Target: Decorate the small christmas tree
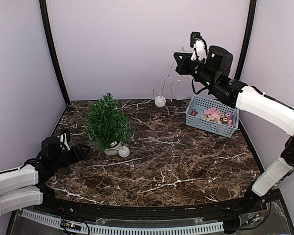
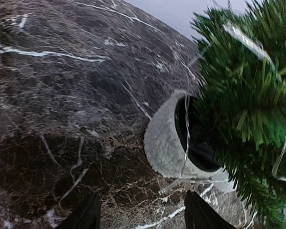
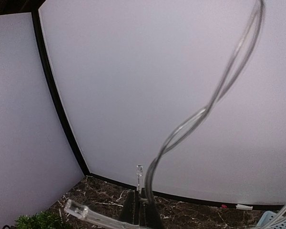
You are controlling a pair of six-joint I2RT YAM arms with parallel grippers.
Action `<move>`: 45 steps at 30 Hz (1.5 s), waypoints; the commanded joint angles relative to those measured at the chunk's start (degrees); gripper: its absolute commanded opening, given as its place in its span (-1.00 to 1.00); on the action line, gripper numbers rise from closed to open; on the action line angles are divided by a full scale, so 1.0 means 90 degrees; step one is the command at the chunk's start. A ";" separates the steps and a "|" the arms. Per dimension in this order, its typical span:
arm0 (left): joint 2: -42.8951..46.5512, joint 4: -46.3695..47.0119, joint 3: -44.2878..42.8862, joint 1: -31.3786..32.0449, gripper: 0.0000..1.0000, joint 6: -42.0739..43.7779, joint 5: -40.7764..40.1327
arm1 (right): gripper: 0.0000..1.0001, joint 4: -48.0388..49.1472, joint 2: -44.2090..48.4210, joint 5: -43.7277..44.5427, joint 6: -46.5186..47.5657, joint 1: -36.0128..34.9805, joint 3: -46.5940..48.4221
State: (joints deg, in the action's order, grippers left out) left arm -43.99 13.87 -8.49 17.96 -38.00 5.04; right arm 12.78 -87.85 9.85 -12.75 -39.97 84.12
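Expect the small christmas tree (image 1: 108,121) to be light and tippy; hold its rigid pot (image 2: 162,143). Your left claw (image 2: 143,212) is spread, empty; right claw (image 3: 140,206) pinches the wire (image 3: 200,114).

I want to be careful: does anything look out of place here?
Yes. The clear wire is held high by the right gripper, away from the small christmas tree, and loose strands trail across the table.

table (image 1: 186,166) glossy marble-look; small christmas tree (image 1: 108,122) bristly plastic needles (pot (image 2: 157,143) rough, matt)
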 commanded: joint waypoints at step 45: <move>-0.0137 0.0441 -0.0123 0.0310 -1.00 0.1648 0.0937 | -1.00 0.0066 0.0375 -0.0198 0.0045 0.0045 -0.0254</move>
State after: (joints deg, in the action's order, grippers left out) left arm -52.03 29.34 -9.39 20.53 -23.00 15.33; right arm 12.32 -86.76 8.67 -12.75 -39.94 82.08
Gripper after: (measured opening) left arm 0.015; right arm 0.006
